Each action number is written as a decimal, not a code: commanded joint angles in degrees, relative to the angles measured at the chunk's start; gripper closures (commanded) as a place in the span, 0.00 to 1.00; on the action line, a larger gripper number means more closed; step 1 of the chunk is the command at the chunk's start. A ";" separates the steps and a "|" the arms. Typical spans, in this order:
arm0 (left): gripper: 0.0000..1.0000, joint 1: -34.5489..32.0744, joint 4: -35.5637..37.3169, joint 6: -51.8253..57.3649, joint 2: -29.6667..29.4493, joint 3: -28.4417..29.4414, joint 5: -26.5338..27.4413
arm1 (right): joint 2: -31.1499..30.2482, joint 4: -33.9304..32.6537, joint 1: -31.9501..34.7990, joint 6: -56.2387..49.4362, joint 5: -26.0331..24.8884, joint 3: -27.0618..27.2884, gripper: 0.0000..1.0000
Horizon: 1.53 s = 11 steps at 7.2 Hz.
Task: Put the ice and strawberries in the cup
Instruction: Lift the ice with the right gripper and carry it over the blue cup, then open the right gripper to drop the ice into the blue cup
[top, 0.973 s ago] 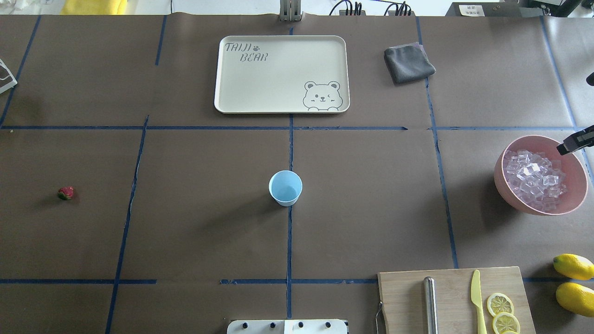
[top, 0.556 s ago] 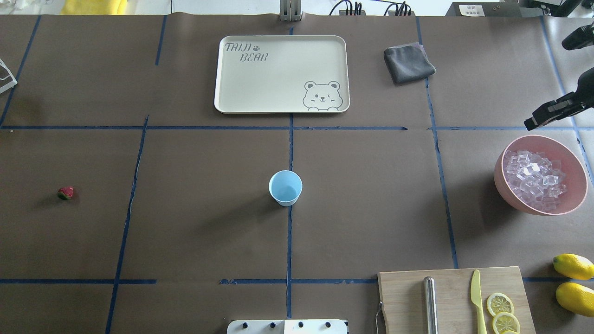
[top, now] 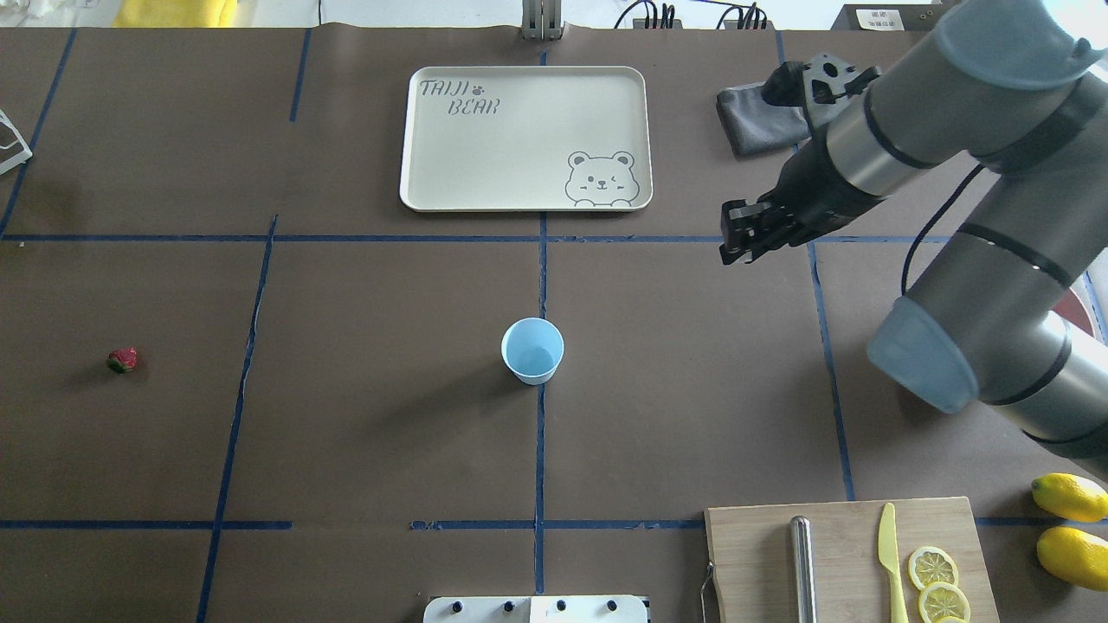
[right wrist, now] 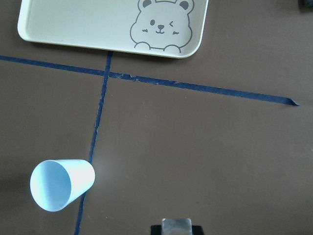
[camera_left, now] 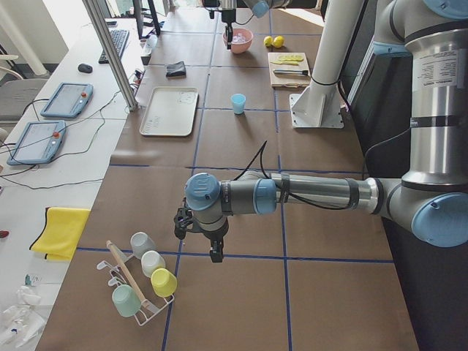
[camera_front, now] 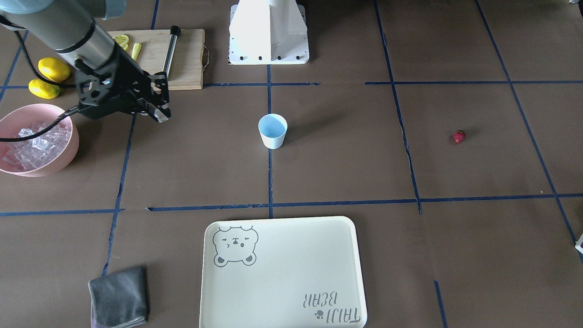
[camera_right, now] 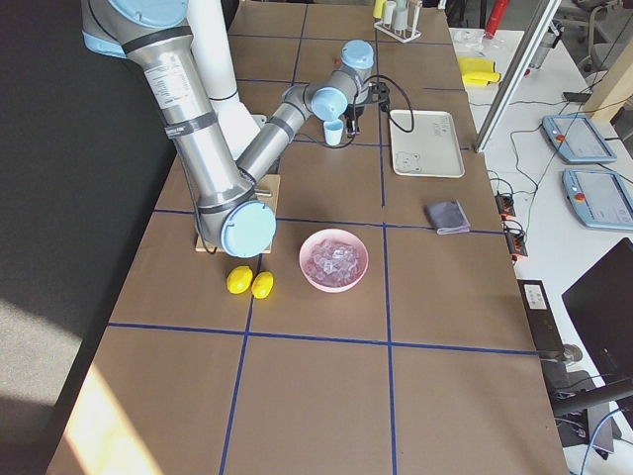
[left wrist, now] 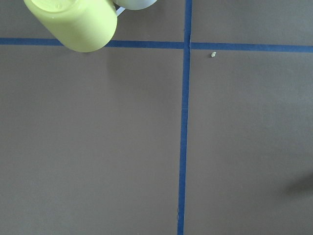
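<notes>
Front-facing view: one cup (camera_front: 273, 131) stands upright at frame centre on a blue tape line, pale blue, tapered, smooth. One strawberry (camera_front: 459, 136), red and bumpy, is at centre right, well apart from the cup. One round pink bowl (camera_front: 68, 157) sits at the left edge, heaped with glassy ice (camera_front: 32, 141), too many cubes to count. The black right gripper (camera_front: 159, 114) hovers in the upper left, between bowl and cup. Also in view are two whole lemons (camera_front: 53, 69), one wooden board (camera_front: 186, 54), one cream rectangular tray (camera_front: 291, 255) with a bear print, and one folded grey cloth (camera_front: 119, 297).

Overhead view: the cup is at centre and the strawberry at mid left. The board, lower right, carries one metal rod (top: 803, 562), one yellow knife (top: 890, 554) and at least two lemon slices (top: 933, 567). The right arm hides nearly all of the bowl.

Exterior left view: the left gripper (camera_left: 214, 252) is at lower centre over bare table, near a wire rack (camera_left: 121, 272) with four mugs (camera_left: 164, 281): grey, white, yellow, green. Cannot tell if this claw is open or closed.

Exterior right view: the bowl is at centre, with the two lemons side by side just left of it.

Left wrist view: one yellow mug and the edge of a white one at upper left, over crossed tape. No fingers show.

Right wrist view: the cup is at lower left and the tray along the top. One clear ice cube (right wrist: 177, 226) at bottom centre is clamped in the right claw, which is closed on it.
</notes>
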 commanded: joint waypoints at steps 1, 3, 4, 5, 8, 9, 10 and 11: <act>0.00 0.04 0.00 -0.05 -0.03 0.03 0.00 | 8.18 0.15 -9.30 7.29 -8.98 -6.79 1.00; 0.00 0.04 0.00 -0.05 -0.03 0.03 0.00 | 11.87 0.42 -12.05 7.74 -12.08 -11.89 1.00; 0.00 -0.05 0.00 -0.05 -0.03 -0.05 0.00 | 13.47 0.51 -13.18 7.74 -12.52 -14.80 0.99; 0.00 0.04 0.00 -0.05 -0.03 -0.06 0.00 | 14.27 0.51 -13.63 7.83 -12.87 -15.09 0.99; 0.00 0.04 0.00 -0.05 -0.03 -0.06 0.00 | 16.12 0.51 -15.30 7.83 -13.23 -17.63 0.98; 0.00 0.04 0.00 -0.05 -0.03 -0.06 0.00 | 16.21 0.51 -15.83 7.83 -13.58 -17.64 0.98; 0.00 0.04 0.00 -0.05 -0.03 0.03 0.00 | 16.38 0.51 -16.27 7.83 -13.84 -17.90 0.98; 0.00 0.04 0.00 -0.05 -0.03 -0.05 0.00 | 17.08 0.51 -16.27 7.83 -13.84 -18.34 0.96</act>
